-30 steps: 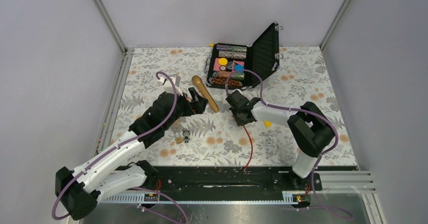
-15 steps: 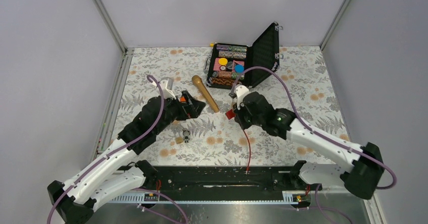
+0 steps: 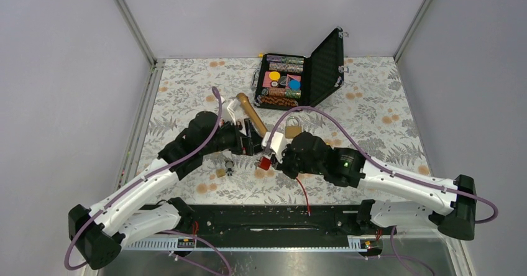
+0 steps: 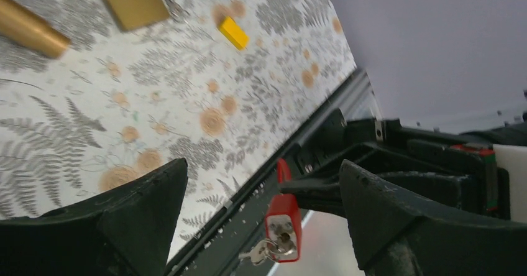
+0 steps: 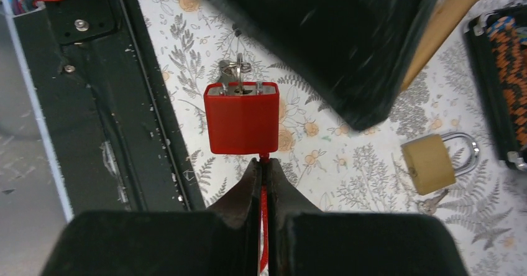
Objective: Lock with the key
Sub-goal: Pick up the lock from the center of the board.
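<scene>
Ahead of right jaws clamped on red padlock [image 5: 241, 117] cord, key [image 5: 236, 80] seated, seemingly unturned; left jaws apart alongside.

I'm seeing the red padlock [image 5: 241, 125] hanging just beyond the right gripper [image 5: 262, 167], whose tips are pinching its thin red cord [image 5: 264, 157]. The key [image 5: 238, 76] is sticking from its far face, between the left gripper's [image 4: 262, 170] spread fingers.

Cannot see part of red padlock [image 5: 242, 125] cord, buried in right gripper [image 5: 261, 165] pinch. Left wrist view: blurs brass padlock [image 4: 135, 4] at eleven o'clock, crops wooden handle [image 4: 31, 30] at ten.
</scene>
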`<control>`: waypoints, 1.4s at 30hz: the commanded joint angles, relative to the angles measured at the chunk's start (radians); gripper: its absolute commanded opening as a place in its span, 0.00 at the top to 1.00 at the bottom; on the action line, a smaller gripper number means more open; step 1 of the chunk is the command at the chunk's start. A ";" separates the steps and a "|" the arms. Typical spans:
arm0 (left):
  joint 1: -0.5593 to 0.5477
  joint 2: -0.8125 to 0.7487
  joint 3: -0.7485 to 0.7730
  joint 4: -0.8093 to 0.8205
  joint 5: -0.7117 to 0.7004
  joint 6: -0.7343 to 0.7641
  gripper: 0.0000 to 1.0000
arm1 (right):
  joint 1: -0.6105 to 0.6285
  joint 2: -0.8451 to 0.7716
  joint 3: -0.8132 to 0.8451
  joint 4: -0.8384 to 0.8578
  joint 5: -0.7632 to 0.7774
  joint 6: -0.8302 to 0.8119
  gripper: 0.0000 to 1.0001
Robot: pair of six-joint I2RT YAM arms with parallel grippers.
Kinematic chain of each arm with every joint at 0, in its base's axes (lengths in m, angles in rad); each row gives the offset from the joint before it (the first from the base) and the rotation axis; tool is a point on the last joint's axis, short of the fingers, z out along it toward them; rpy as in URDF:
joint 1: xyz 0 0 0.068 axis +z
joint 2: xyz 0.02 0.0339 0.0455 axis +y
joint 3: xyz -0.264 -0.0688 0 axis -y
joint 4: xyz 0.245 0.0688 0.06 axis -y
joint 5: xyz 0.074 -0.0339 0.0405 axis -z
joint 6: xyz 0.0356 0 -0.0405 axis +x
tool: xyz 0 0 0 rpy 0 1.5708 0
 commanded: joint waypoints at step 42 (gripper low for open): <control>0.004 -0.186 -0.039 0.124 0.140 -0.066 1.00 | 0.041 -0.159 -0.137 0.200 0.190 -0.015 0.20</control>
